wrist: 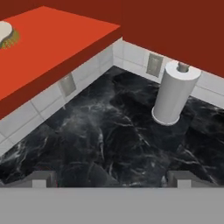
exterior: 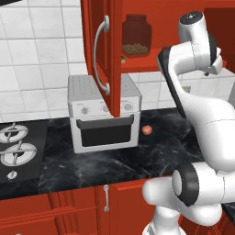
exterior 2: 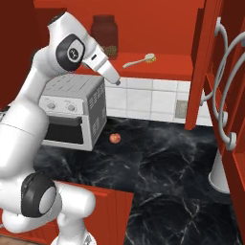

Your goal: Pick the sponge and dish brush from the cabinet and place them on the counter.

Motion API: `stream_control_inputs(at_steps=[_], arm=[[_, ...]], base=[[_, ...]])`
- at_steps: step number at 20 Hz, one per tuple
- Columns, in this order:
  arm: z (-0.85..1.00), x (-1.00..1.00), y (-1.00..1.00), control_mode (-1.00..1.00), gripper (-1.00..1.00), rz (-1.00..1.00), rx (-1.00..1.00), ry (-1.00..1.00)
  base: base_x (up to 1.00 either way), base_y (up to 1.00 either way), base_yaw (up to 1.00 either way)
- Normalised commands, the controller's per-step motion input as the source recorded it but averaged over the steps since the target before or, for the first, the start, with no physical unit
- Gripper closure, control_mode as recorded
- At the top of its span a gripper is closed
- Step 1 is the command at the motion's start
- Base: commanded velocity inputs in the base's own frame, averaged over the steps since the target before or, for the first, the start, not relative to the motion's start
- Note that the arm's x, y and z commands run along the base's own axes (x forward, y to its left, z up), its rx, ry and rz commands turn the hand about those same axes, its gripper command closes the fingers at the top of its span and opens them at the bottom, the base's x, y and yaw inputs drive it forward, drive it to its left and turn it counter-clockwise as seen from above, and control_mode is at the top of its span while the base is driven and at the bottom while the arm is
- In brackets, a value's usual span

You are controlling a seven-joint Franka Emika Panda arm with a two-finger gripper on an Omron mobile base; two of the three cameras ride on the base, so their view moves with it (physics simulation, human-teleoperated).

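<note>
The red wall cabinet stands with its doors open. On its red inner shelf lies the dish brush, pale handle and round bristled head; the head peeks in at the hand view's top left. My gripper hangs just below the shelf's front edge, left of the brush and above the black marble counter. Its fingertips stand wide apart, open and empty. A small green-yellow bit shows at the door's edge; I cannot tell whether it is the sponge.
A dark jar stands on the shelf at the back left. On the counter are a silver toaster oven, a small red fruit and a paper towel roll. The stovetop lies at the far left.
</note>
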Motion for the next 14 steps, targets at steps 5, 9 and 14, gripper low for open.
stream_control_inputs(at_steps=[5,9,14], arm=[[0.21,0.23,0.07,-1.00,-1.00,0.03,0.00,-0.07],[0.14,0.27,0.08,-1.00,-1.00,0.04,0.01,-0.06],[0.00,0.28,0.05,-1.00,-1.00,0.09,0.00,-0.03]], base=[[0.00,0.00,0.00],[0.00,0.00,0.00],[0.00,0.00,0.00]])
